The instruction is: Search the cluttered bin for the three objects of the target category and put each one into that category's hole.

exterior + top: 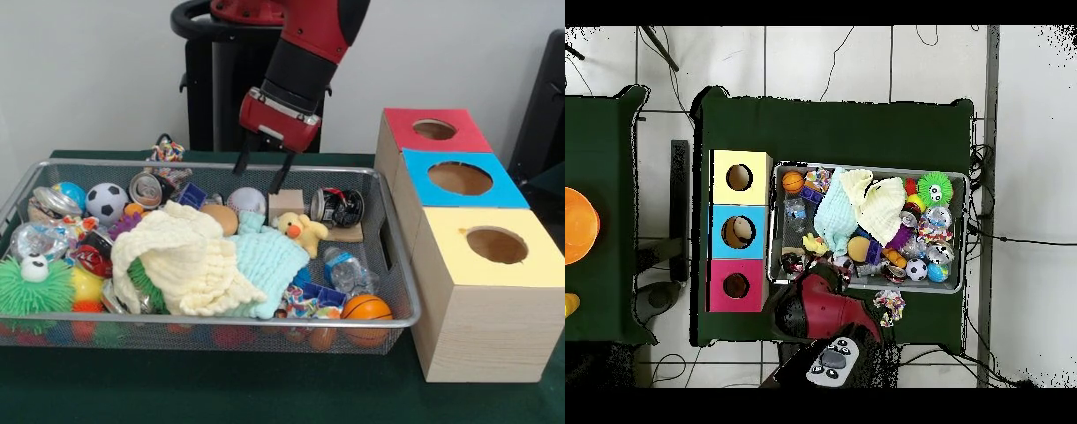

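Red arm: the red and black robot arm [300, 53] comes down from above over the back of the bin.
Jaws: the gripper [261, 173] hangs with its two thin black fingers [240, 162] spread apart and holding nothing, just above a white baseball [246, 201] and a small pale wooden block [285, 203].
Bin: a silver wire-mesh bin [402, 305] sits on the dark green bench [221, 389], crowded with toys.
Centre of bin: a cream ribbed cloth [181, 261] lies heaped beside a pale mint cloth [269, 261]; a small yellow plush duck [302, 232] rests at the mint cloth's upper edge.
Near the duck: a crushed black drink can [337, 207] lies on its side.
Front corner: a small orange basketball [365, 309] sits by a crumpled clear plastic bottle [346, 269].
Far end: a black-and-white football [107, 202], a spiky green ball with googly eyes [35, 283].
Boxes: three wooden boxes stand in a row beside the bin, each with a round hole on top: yellow-topped box [494, 247], blue-topped box [461, 179], red-topped box [433, 131].
Overhead: the boxes [738, 230] line one short side of the bin.
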Controlling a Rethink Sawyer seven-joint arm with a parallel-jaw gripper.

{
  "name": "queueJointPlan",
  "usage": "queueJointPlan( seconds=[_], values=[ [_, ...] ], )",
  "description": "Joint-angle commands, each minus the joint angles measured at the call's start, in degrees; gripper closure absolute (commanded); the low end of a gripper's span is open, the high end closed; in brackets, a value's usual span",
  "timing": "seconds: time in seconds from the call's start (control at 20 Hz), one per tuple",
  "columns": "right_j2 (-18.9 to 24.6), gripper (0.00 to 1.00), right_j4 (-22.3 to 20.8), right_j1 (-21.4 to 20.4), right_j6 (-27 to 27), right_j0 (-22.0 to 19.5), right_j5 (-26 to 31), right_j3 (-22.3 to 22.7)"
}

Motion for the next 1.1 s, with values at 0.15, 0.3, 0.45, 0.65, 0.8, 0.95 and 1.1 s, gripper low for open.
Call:
queueJointPlan(
  seconds=[0.15,0.3,0.45,0.65,0.8,0.95,1.1],
  values=[
    [7.2,0.00,-1.1,0.5,8.4,-5.8,-7.1,-4.6],
    [14.5,0.00,-1.5,-0.3,11.6,-10.8,-8.6,-2.0],
    [17.9,0.00,-0.6,-1.3,13.6,-12.7,-8.4,0.2],
    [20.0,0.00,1.9,-1.1,16.1,-13.0,-10.3,2.9],
    [21.9,0.00,3.3,-1.0,16.8,-14.0,-9.8,4.3],
    [22.1,0.00,5.0,-1.5,16.8,-13.5,-8.5,5.2],
    [20.4,0.00,6.4,-2.2,15.2,-11.7,-7.2,5.1]
  ],
)
